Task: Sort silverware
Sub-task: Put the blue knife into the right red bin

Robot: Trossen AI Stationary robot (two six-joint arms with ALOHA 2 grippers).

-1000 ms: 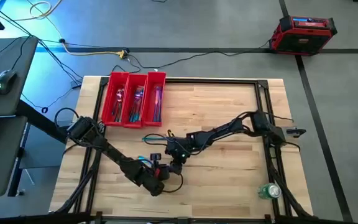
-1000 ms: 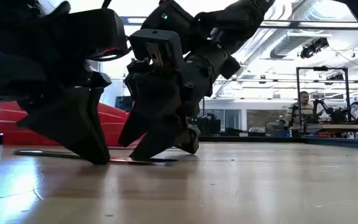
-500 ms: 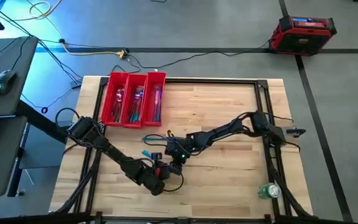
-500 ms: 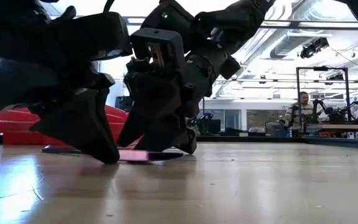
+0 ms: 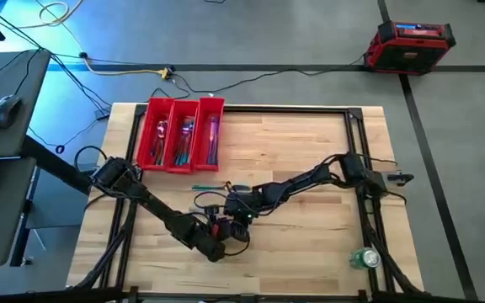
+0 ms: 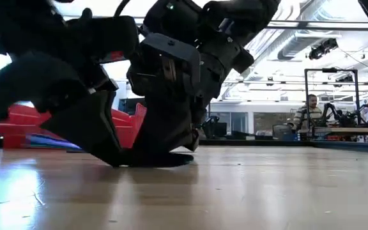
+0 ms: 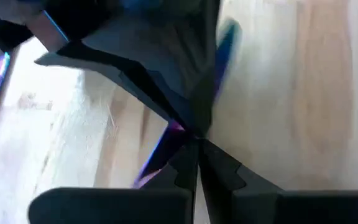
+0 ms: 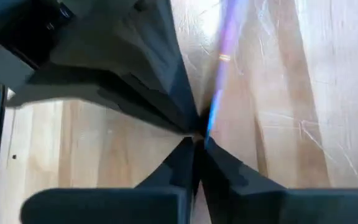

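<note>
Item: left gripper (image 5: 219, 229) and right gripper (image 5: 236, 209), fingertips pinched together at mid-table, jointly nipped one flat piece of silverware (image 8: 219, 93) to raise it; other pieces lay sorted in red tray (image 5: 181, 134).

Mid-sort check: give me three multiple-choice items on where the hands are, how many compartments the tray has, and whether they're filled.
1. Where are the left hand and right hand?
A) over the tray
B) together over bare wood, clear of the tray
C) at opposite table edges

2. How many compartments has the red tray?
A) two
B) three
C) four

3. The compartments are:
A) all empty
B) all holding silverware
C) only one filled

Key:
1 B: the high view shows both hands meeting below the tray.
2 B: two dividers split it.
3 B: pieces lie in each.
</note>
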